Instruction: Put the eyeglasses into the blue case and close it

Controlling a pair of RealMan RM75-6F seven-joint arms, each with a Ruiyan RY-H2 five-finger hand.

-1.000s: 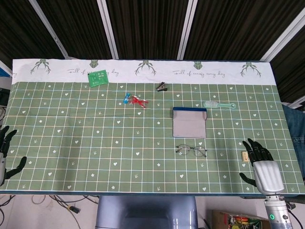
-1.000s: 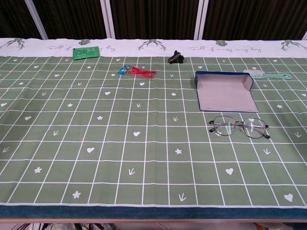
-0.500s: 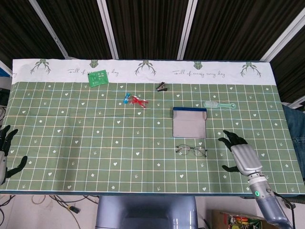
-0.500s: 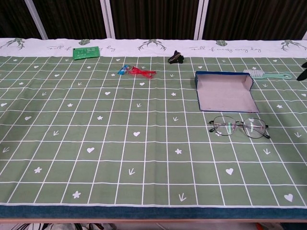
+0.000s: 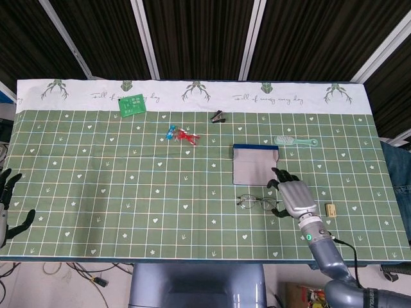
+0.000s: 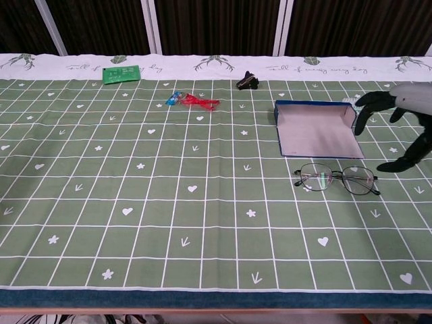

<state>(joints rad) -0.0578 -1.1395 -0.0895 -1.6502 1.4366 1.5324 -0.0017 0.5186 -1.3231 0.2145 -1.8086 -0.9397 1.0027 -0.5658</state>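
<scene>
The tabletop (image 5: pixel 128 192) wears green cloth gridded white, with small hearts. The case (image 6: pixel 317 128) is blue-rimmed, grey inside. The brush (image 5: pixel 294 141) looks pale green.

light: bright, even | shadows: faint, soft | glare: none | focus: sharp | background: dark

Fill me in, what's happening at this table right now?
The right hand hovers open beside the eyeglasses, fingers spread and holding nothing. The eyeglasses lie folded on the green tablecloth, just in front of the open blue case, which holds nothing yet. The left hand rests idle at the table's far left edge. Nothing has been picked up.
</scene>
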